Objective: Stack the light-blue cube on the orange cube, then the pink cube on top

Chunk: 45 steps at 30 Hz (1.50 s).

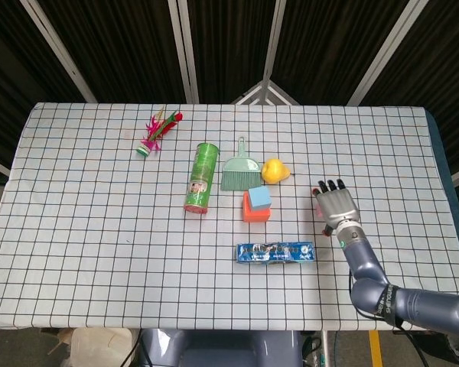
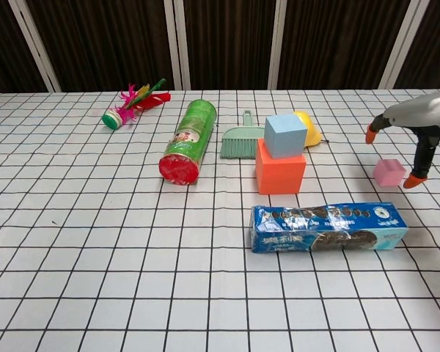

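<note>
Right of the orange cube (image 2: 280,174), which carries the light-blue cube (image 2: 285,135), the right hand (image 2: 418,125) hangs over the small pink cube (image 2: 389,172), fingers spread, grasping nothing. Blue cookie pack (image 2: 328,226) in front of the orange cube: print unreadable. Head view hides the pink cube under the hand; left hand unseen.

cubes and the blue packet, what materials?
Orange cube, light-blue cube and pink cube: probably foam or soft plastic; matte faces, no glare, slightly rounded edges. Blue packet: glossy printed plastic film, judging by its wrinkles and highlights.
</note>
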Each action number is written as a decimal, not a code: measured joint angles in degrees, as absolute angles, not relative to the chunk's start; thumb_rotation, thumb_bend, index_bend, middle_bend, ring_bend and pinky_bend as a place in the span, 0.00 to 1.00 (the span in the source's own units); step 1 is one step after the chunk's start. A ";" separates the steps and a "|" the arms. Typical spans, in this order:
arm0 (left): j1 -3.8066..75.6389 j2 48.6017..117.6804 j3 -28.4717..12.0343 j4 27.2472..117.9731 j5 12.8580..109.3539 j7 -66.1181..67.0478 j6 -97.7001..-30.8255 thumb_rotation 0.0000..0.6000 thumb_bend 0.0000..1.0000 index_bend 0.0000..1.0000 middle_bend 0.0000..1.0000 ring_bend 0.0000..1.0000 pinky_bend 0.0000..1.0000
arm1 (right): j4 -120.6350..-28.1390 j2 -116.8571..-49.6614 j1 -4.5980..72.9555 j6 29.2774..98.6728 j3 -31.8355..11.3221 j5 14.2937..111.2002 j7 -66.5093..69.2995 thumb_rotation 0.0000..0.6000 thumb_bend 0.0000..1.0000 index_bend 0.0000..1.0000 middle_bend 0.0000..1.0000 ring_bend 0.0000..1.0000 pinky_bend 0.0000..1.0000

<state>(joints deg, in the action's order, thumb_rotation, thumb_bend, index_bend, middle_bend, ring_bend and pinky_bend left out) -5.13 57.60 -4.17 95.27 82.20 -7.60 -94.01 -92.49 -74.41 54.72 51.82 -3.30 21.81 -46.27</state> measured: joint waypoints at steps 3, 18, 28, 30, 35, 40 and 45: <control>-5.16 57.55 -4.23 95.22 81.97 -7.72 -93.90 1.00 0.16 0.10 0.00 0.00 0.00 | -89.97 -76.19 55.36 50.81 -3.26 20.34 -46.11 1.00 0.23 0.26 0.08 0.02 0.01; -4.65 57.82 -4.50 95.52 80.99 -6.09 -92.73 1.00 0.16 0.10 0.00 0.00 0.00 | -80.65 -79.91 55.52 48.36 -2.69 18.25 -42.91 1.00 0.27 0.29 0.08 0.02 0.01; -4.61 57.82 -4.10 96.33 81.14 -5.08 -92.28 1.00 0.16 0.10 0.00 0.00 0.00 | -79.91 -79.88 54.60 48.37 -2.39 19.35 -41.35 1.00 0.33 0.36 0.08 0.02 0.01; -4.78 57.78 -4.04 96.47 81.20 -5.00 -92.57 1.00 0.16 0.10 0.00 0.00 0.00 | -79.35 -80.46 54.46 48.68 -2.49 19.75 -41.02 1.00 0.35 0.37 0.08 0.02 0.01; -5.08 57.63 -3.95 96.67 81.15 -5.15 -92.84 1.00 0.16 0.10 0.00 0.00 0.00 | -77.45 -82.54 53.93 48.89 -2.79 20.71 -39.91 1.00 0.35 0.37 0.08 0.02 0.01; -4.98 57.51 -3.96 96.60 81.01 -5.21 -92.47 1.00 0.16 0.10 0.00 0.00 0.00 | -76.18 -83.43 53.83 48.65 -2.99 20.74 -39.88 1.00 0.35 0.38 0.08 0.02 0.01; -4.98 57.43 -3.99 96.64 80.98 -5.24 -92.46 1.00 0.16 0.10 0.00 0.00 0.00 | -75.15 -83.91 53.99 48.63 -3.36 20.40 -40.29 1.00 0.38 0.42 0.08 0.02 0.01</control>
<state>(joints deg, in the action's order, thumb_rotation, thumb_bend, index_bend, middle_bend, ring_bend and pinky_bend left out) -4.98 57.43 -3.99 96.64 80.98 -5.24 -92.46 -75.15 -83.91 53.99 48.63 -3.36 20.40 -40.29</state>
